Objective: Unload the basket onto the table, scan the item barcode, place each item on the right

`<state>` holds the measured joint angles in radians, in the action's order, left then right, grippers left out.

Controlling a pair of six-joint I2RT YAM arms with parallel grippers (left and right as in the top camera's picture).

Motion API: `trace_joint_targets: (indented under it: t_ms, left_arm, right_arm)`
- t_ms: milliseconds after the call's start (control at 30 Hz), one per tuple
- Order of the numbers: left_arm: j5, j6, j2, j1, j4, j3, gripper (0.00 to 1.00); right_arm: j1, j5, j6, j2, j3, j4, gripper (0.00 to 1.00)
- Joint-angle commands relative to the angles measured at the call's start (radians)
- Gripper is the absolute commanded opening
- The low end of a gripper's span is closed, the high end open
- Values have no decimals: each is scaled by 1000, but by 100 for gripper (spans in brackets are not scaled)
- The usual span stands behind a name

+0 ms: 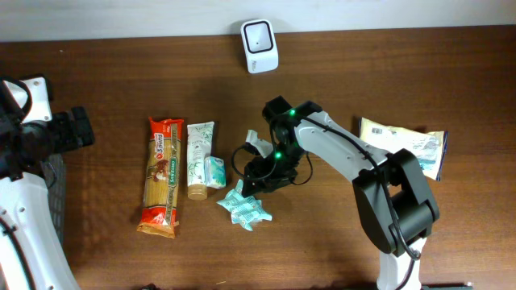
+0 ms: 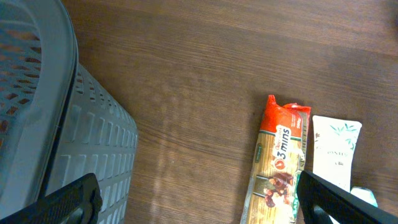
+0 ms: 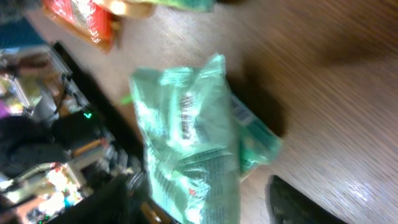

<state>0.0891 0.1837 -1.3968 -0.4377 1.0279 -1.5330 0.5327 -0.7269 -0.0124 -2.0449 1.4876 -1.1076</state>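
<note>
While most of the brown wooden tabletop [image 1: 121, 72] lies bare, a row of goods sits near its middle. The 2 arms are the biggest things on it. The right arm [image 1: 347, 153] reaches from the near right corner toward the centre, and the left arm [image 1: 24, 217] stands at the far left edge. A grey perforated basket [image 2: 37, 93] sits beside the left arm, filling the left side of the left wrist view.

A long pack of spaghetti [image 1: 164, 177] with red ends lies lengthwise, left of centre. A printed bag [image 1: 419, 145] rests on the right, partly hidden under the right arm. A pale tube [image 1: 199, 157] with a tan cap lies just beside the spaghetti, parallel to it.

The green pouch [image 1: 244, 207], crumpled and shiny, lies on the tabletop right of the tube and just in front of the right arm's tip. The white barcode scanner [image 1: 260, 44] stands at the far edge, well apart from the pouch.

The right gripper [image 3: 199, 193] hangs over the pouch with its jaws spread. In the blurred wrist view the pouch runs between the 2 dark fingers, and bare wood shows between it and 1 of them. The left gripper [image 2: 198, 190] is spread wide over bare wood, holding nothing.

A small teal packet [image 1: 214, 171] touches the tube's right side.
</note>
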Motion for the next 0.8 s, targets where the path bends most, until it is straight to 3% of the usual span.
trace_joint_targets:
  t_ms: [0,133,167,233,300,333,367,533,633,700,767]
  left_arm:
    - [0,16,5,2,-2,0,99]
    - [0,16,5,2,-2,0,99]
    - [0,16,5,2,-2,0,99]
    - [0,17,5,2,-2,0,99]
    - [0,16,5,2,-2,0,99]
    - [0,16,5,2,-2,0,99]
    - [0,16,5,2,-2,0,99]
    - [0,16,5,2,-2,0,99]
    - [0,16,5,2,-2,0,99]
    - [0,16,5,2,-2,0,99]
    - [0,16,5,2,-2,0,99]
  right_arm:
    - [93,183,-20,8,8,-11,80]
    - [198,365,48,-29,8,7,78]
    - [200,365,50,-32,8,8,71]
    - [192,364,56,-32,8,8,45]
    - [192,362,56,-32,8,8,28]
    - [192,361,56,-32,8,7,13]
    - [192,362,56,-32,11,4,4]
    - [140,367,21,-23,169,-141,4]
    - [91,515,-4,-22,325,-240,4]
    - [69,552,-91,-22,348,-238,4]
    - [42,637,-282,-27,321,-202,4]
